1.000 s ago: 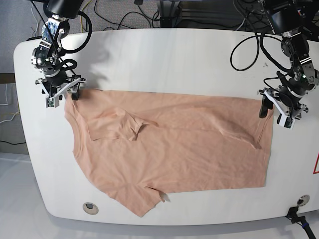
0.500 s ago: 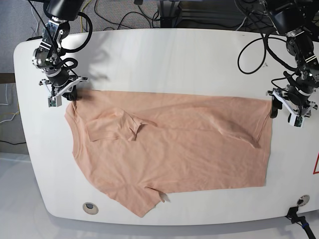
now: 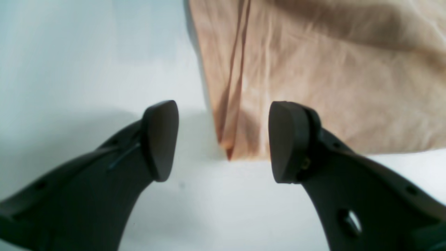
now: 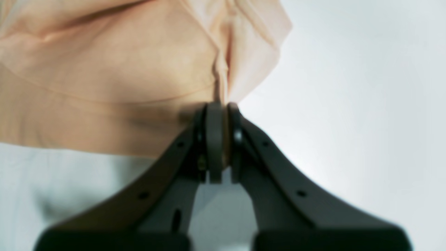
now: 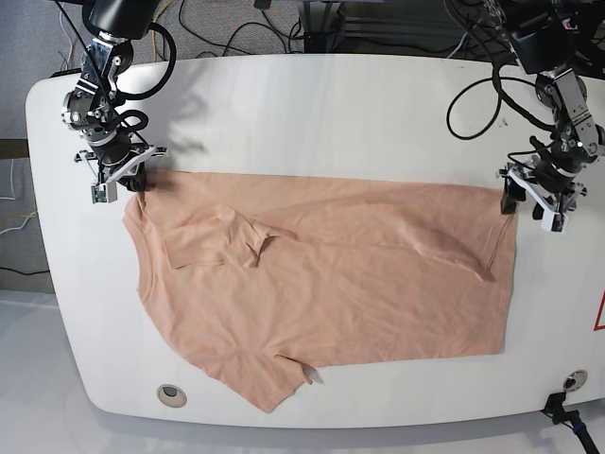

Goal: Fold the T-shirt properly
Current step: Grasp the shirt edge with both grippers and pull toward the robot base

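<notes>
1. Lying spread across the white table (image 5: 312, 104), the peach T-shirt (image 5: 331, 284) reaches nearly from one side of the tabletop to the other; its neck end is toward the base view's left and its hem toward the right.
2. One sleeve (image 5: 222, 236) is folded inward onto the chest, while the other sleeve (image 5: 269, 383) points toward the near table edge.
3. A diagonal crease (image 5: 454, 255) runs through the cloth near the hem.
4. Right gripper (image 4: 219, 139), at the base view's left: its fingers are pressed together on a pinched fold of the T-shirt at the shoulder corner, and the cloth fans out above the fingertips in the right wrist view.
5. Left gripper (image 3: 223, 139), at the base view's right: its fingers stand apart, with the far hem corner of the T-shirt (image 3: 313, 80) between and just beyond the tips; neither pad is seen to grip the cloth.
6. Dark cables (image 5: 236, 33) lie beyond the far table edge, and a small round fitting (image 5: 171, 393) sits in the tabletop near the front edge.
</notes>
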You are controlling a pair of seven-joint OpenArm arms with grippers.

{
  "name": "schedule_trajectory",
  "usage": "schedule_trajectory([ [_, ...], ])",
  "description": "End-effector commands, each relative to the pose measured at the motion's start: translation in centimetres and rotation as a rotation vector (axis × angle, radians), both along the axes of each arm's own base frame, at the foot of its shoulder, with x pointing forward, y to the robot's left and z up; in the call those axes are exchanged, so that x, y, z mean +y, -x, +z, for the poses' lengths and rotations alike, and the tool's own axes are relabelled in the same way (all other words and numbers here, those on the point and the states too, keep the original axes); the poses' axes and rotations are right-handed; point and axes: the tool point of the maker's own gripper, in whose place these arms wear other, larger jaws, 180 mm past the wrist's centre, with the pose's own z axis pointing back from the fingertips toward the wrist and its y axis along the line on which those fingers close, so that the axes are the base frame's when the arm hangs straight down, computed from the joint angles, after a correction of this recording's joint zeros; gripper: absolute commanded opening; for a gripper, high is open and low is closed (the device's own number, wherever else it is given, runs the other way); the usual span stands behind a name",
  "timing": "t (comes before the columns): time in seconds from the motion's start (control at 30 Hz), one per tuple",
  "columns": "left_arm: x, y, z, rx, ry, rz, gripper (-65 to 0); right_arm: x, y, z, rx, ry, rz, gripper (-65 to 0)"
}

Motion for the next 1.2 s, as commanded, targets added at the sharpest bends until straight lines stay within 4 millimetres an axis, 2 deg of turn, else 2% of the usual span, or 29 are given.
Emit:
schedule_trajectory([
  [0.0, -0.4, -0.8, 0.4, -0.031, 0.015, -0.020, -26.0, -0.5, -0.1, 0.4, 0.003, 0.019, 0.006, -65.0],
  [0.2, -0.9, 0.0, -1.7, 0.023, 0.046, -0.019, -26.0, -0.5, -0.1, 0.5, 0.001, 0.021, 0.007, -65.0],
  [0.33, -0.9, -0.2, -1.6, 0.004, 0.051, -0.018, -28.7, -0.4, -0.2, 0.5, 0.000, 0.020, 0.007, -65.0],
  [0.37, -0.9, -0.2, -1.6, 0.004, 0.051, -0.018, -32.5, -0.4, -0.1, 0.5, 0.001, 0.020, 0.007, -65.0],
  [0.4, -0.9, -0.1, -1.6, 0.006, 0.051, -0.017, -39.4, -0.4, -0.2, 0.5, 0.000, 0.021, 0.007, -65.0],
  [0.5, -0.8, -0.1, -1.6, 0.006, 0.048, -0.018, -63.8, -0.3, -0.1, 0.4, 0.003, 0.019, 0.009, -65.0],
  [0.57, -0.8, 0.0, -1.6, 0.010, 0.046, -0.019, -65.0, 0.1, 0.0, 0.2, 0.006, 0.007, 0.008, -65.0],
  [0.67, -0.8, 1.6, -2.4, 0.039, 0.036, -0.022, -65.0, 0.5, 0.9, 0.1, 0.011, 0.008, 0.011, -65.0],
  [0.73, -0.9, 2.6, -2.2, 0.043, 0.008, -0.038, -65.0, 0.7, 2.1, 0.1, 0.029, 0.025, 0.022, -65.0],
  [0.93, -1.1, 7.6, -2.5, 0.119, -0.066, -0.082, -65.0, 1.6, 6.4, -0.1, 0.111, 0.061, 0.051, -65.0],
  [1.17, -0.8, 11.8, -1.2, 0.148, -0.148, -0.120, -65.0, 3.1, 13.6, 0.1, 0.202, 0.095, 0.091, -65.0],
])
